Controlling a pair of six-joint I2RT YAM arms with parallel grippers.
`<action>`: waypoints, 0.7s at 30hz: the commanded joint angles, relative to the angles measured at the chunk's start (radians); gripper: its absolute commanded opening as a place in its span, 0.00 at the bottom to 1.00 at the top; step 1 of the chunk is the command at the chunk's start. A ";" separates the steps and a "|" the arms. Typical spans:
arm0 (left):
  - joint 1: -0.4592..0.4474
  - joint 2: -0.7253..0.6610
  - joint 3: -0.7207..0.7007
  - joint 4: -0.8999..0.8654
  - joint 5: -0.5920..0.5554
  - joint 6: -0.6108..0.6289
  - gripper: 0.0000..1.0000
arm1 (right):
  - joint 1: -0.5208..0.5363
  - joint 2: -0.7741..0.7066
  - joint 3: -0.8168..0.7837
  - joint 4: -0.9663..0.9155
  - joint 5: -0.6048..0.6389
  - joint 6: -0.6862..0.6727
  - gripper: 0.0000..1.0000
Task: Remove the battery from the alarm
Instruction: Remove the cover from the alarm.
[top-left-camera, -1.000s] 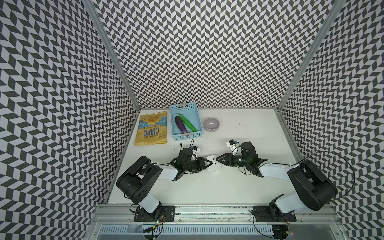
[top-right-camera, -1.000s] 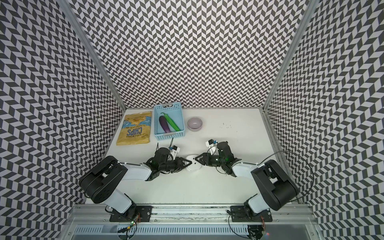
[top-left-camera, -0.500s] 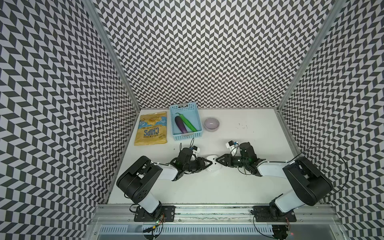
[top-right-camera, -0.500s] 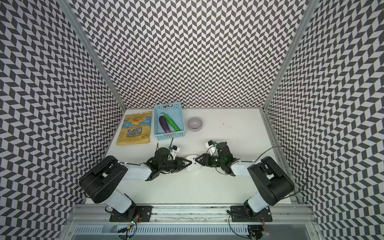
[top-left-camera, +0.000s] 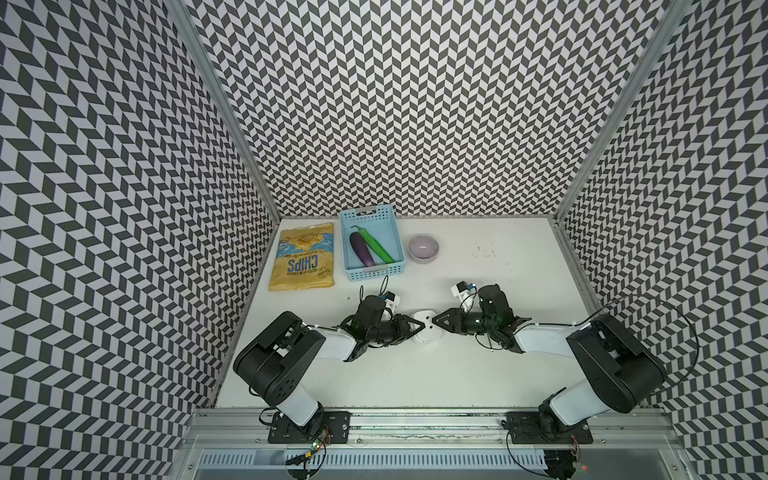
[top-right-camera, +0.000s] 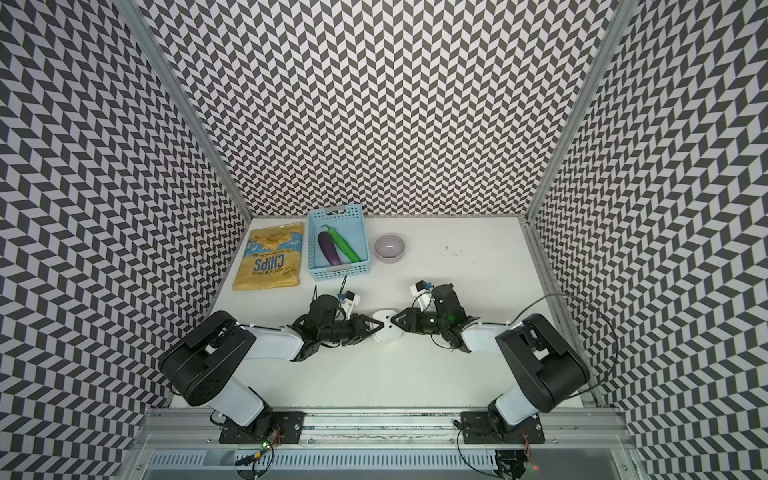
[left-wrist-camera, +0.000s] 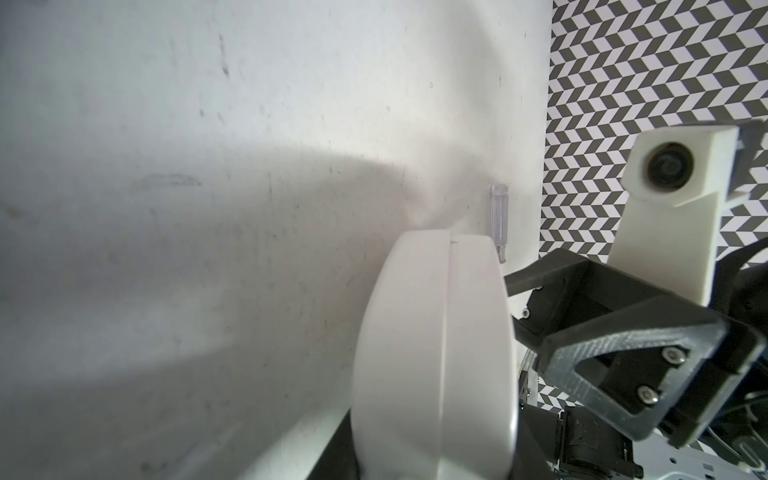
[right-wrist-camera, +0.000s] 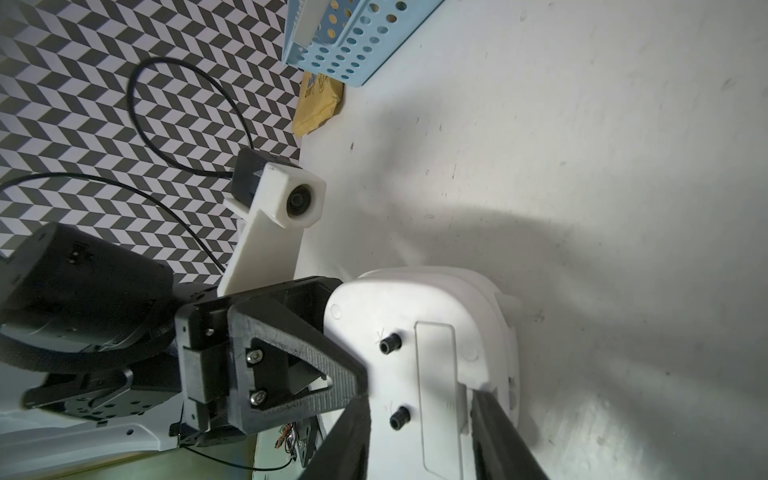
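left gripper (top-left-camera: 415, 328) is clamped on the rim of the alarm (top-left-camera: 425, 333), mid-table, back side up; we read that as a brace so the clock can't skid or spin while the other arm works the back; can't tell whether it sits flat on the table (top-left-camera: 415, 386) or is lifted a touch; right gripper (right-wrist-camera: 417, 395) faces it from the opposite side, jaws apart, one finger each side of the long rectangular cover (right-wrist-camera: 436, 365) beside the two black knobs (right-wrist-camera: 390, 344); nothing pinched that we can see, so we call it released; battery not in sight in any view; our guess is it's under that cover, which looks closed, so removal hasn't started; next move probably needs a fingertip on the cover's edge; the left finger overlaps the back close to the knobs, so room there is tight; screwdriver (left-wrist-camera: 498, 216) lies on the table just beyond the alarm; basket (top-left-camera: 374, 276), chips bag (top-left-camera: 302, 257) and bowl (top-left-camera: 423, 249) sit along the far edge, well apart; near half of the table is open for setting the battery down; risk: prying pushes the clock out of the left grip
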 joint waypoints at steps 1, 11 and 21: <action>-0.009 0.026 0.018 -0.030 -0.014 0.020 0.00 | 0.019 -0.011 0.028 0.037 -0.032 -0.009 0.43; -0.009 0.023 0.024 -0.030 -0.013 0.023 0.00 | 0.033 0.038 -0.042 0.335 -0.173 0.240 0.45; -0.001 0.008 0.017 -0.054 -0.027 0.024 0.00 | -0.011 -0.042 -0.044 0.346 -0.197 0.267 0.45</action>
